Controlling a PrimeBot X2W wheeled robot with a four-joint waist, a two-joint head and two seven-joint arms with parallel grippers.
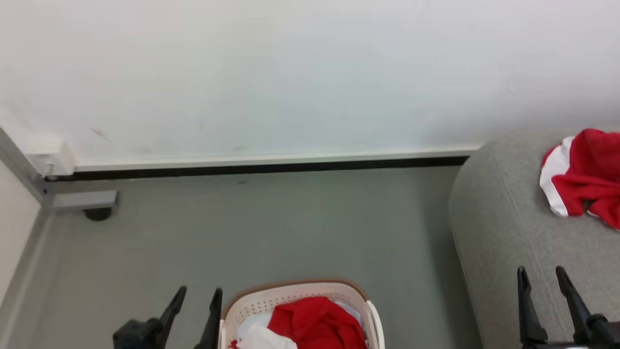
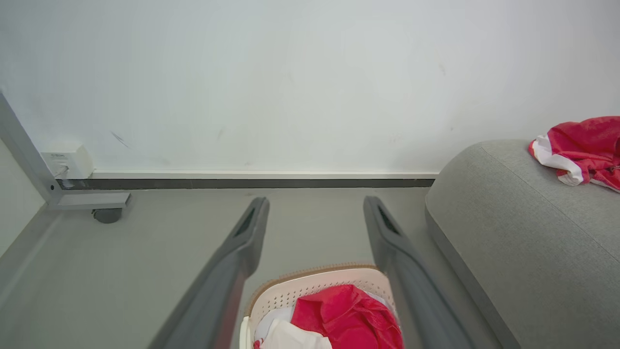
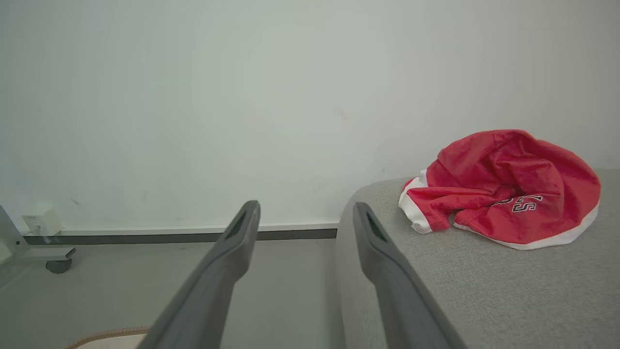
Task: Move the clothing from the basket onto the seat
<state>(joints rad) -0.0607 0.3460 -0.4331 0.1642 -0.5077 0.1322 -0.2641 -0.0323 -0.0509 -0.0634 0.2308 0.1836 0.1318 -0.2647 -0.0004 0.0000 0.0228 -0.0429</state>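
Gaping left fingers (image 2: pixel 244 247), right fingers (image 3: pixel 232 252), empty

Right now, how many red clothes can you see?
2. One red top lies crumpled on the grey sofa; another red piece sits in the basket. More may be hidden underneath it.

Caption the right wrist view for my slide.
Open right gripper facing a crumpled red garment lying on the grey seat.
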